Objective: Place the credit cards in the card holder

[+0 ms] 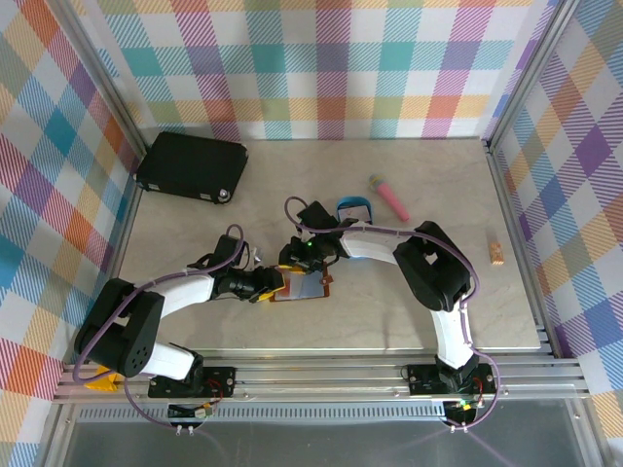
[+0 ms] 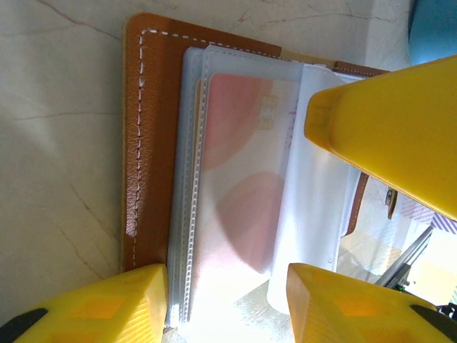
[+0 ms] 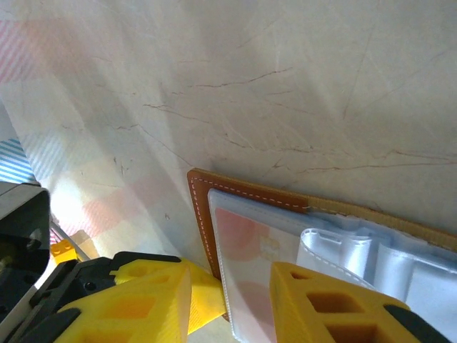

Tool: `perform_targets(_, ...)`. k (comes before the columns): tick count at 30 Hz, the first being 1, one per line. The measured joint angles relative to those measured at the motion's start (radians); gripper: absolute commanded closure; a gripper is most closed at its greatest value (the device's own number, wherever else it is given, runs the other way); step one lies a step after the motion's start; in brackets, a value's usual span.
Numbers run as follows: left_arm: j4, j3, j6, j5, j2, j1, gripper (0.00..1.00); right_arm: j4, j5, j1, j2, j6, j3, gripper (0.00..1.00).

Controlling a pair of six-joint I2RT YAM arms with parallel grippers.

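The open brown leather card holder runs lengthwise ahead of our spread left hand; our right hand, also spread, straddles its edge.

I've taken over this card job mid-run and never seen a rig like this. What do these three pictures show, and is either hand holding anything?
The left arm and right arm are bolted at the table's near edge; each ends in a yellow two-finger hand. The overhead picture looks down from behind them; the other two come from a camera on each wrist. Both hands meet over the open brown card holder. The left hand and right hand each have fingers apart over the holder's edge; neither visibly grips anything, though they may touch it. A card with red circles sits in a frosted sleeve. Also on the table: a black case, a blue tray, a pink stick and a small tan item too small to identify.
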Motion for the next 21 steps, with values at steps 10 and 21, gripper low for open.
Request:
perform_targets(10, -0.025, 0.01, 0.019, -0.004, -0.038, 0.0, 0.45, -0.001, 0.004, 0.001, 0.021, -0.001, 0.0, 0.66)
perform_targets(21, -0.044, 0.016, 0.001, 0.008, -0.105, 0.0, 0.45, -0.032, 0.024, 0.012, 0.031, -0.002, 0.025, 0.66)
